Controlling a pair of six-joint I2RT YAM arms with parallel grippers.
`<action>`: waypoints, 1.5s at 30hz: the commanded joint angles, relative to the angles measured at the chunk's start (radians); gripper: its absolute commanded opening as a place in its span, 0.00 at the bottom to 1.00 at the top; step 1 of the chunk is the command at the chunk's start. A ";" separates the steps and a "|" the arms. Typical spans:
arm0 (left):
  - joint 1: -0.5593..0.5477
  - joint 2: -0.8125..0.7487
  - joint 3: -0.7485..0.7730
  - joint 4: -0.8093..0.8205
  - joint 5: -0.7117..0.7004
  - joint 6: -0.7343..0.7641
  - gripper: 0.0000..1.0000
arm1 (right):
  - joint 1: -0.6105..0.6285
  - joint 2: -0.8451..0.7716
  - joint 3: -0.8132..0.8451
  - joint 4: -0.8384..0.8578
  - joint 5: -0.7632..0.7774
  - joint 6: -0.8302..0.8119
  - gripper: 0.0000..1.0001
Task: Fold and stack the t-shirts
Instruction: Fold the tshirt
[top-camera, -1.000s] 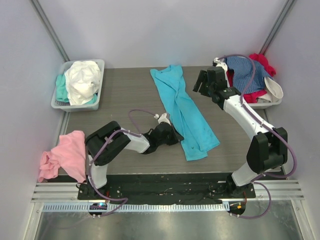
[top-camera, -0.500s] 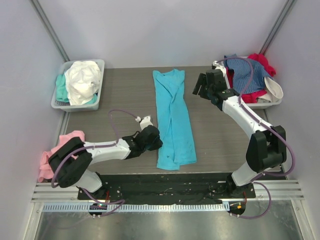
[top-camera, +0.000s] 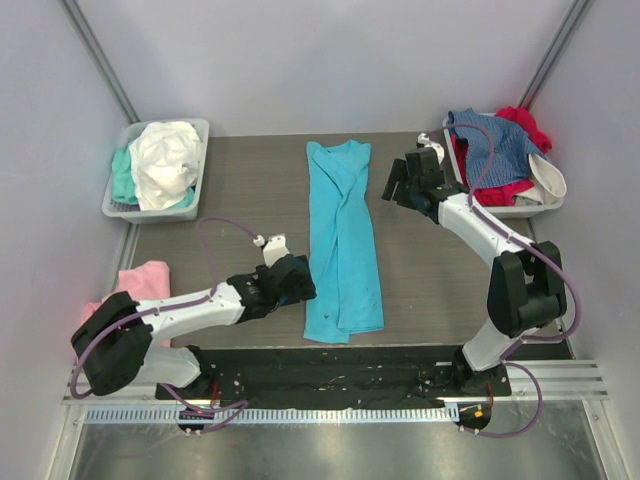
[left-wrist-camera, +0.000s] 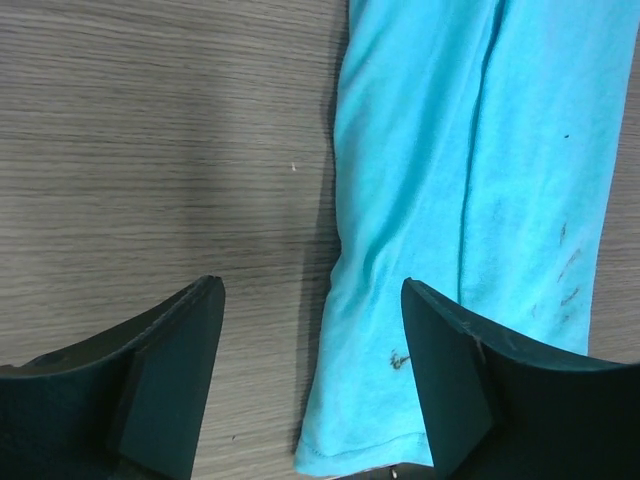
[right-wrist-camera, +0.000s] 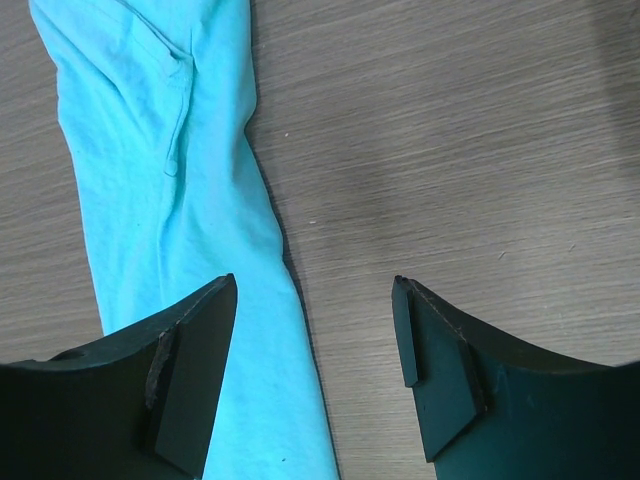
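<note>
Tee (top-camera: 343, 245) lies folded lengthwise between left claw (top-camera: 292, 280) and right claw (top-camera: 398, 182), both wide and empty, probably for regripping.

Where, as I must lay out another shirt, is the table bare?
Bare wood: between the turquoise t-shirt and the left tray, and between that shirt and the right arm. Crowded: the heaped right tray, the pink t-shirt at the left edge, the left gripper by the hem.
</note>
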 joint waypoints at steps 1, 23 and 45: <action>0.001 -0.079 0.017 -0.077 -0.080 0.009 0.77 | 0.013 0.044 0.055 0.012 -0.020 -0.011 0.72; 0.003 -0.125 0.020 -0.096 -0.090 0.012 0.76 | 0.030 0.472 0.498 -0.039 -0.051 -0.092 0.68; 0.003 -0.102 0.009 -0.062 -0.062 0.003 0.75 | 0.031 0.626 0.721 -0.002 -0.258 -0.181 0.62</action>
